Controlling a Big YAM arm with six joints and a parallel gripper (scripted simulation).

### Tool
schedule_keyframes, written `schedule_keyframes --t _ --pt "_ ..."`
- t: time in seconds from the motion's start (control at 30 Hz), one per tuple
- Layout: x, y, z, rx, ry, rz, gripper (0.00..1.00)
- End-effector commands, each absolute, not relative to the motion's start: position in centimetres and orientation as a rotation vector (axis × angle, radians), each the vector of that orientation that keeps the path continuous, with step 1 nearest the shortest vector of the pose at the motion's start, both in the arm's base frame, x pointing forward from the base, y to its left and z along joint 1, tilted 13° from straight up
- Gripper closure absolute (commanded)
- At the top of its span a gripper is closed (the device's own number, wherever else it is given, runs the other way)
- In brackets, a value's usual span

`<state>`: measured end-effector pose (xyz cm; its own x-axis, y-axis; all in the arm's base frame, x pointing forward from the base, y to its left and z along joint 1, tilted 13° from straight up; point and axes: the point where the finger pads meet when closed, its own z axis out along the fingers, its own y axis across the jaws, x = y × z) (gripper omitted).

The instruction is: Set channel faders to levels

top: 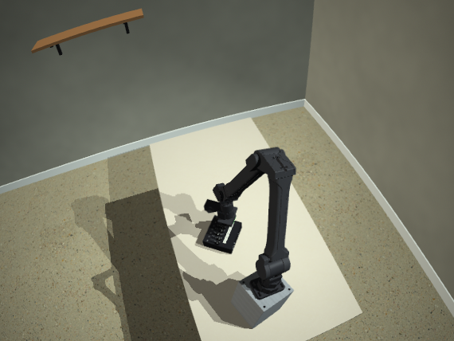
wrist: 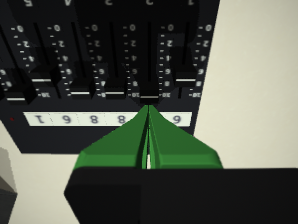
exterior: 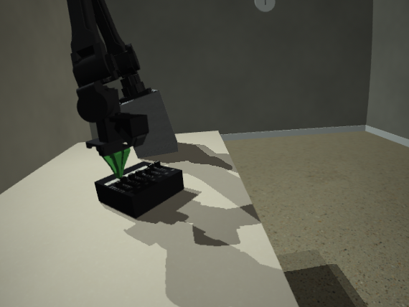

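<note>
In the wrist view, the hand (top: 233, 223) (exterior: 120, 177) (wrist: 148, 112) comes in from 6 o'clock, its green fingers pressed together with nothing between them. Closed like this, they make one narrow tip, likely meant for pushing a single cap without catching its neighbours.

The tip is at the near edge of fader 2 (wrist: 149, 95), whose line lies by the 10 end. From that side, a push would send it towards 12 o'clock, to lower levels. Whether tip and cap touch, I cannot tell. The hand hides this fader's figure on the tape (top: 227, 235) (exterior: 111, 181) (wrist: 107, 119).

At 2 o'clock from the tip, fader 1 (wrist: 185, 78) stands between 6 and 8. Towards 10 o'clock, fader 3 (wrist: 114, 91) and fader 4 (wrist: 80, 91) sit nearer the 10 end, under figures reading 8; fader 5 (wrist: 42, 78) is higher up its slot.

The desk (top: 236, 235) (exterior: 159, 195) (wrist: 50, 142) lies level on the counter (top: 311, 279) (exterior: 54, 233) (wrist: 260, 75), faders facing up; its feet cannot be seen. A light push should keep it from sliding.

Farther back in the exterior view, towards 1 o'clock from the tip, a grey block (top: 248, 304) (exterior: 158, 125) raises the arm (top: 277, 215) (exterior: 95, 104), letting it reach down from above.
</note>
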<state>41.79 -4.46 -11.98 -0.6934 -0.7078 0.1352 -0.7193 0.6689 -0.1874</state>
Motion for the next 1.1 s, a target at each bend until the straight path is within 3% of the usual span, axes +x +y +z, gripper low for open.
schedule_keyframes --t 0.0,1.07 --pt "43.89 -3.53 -11.33 1.222 -2.846 0.364 1.00" --pt "44.04 -3.35 -11.41 1.222 -2.845 0.364 1.00"
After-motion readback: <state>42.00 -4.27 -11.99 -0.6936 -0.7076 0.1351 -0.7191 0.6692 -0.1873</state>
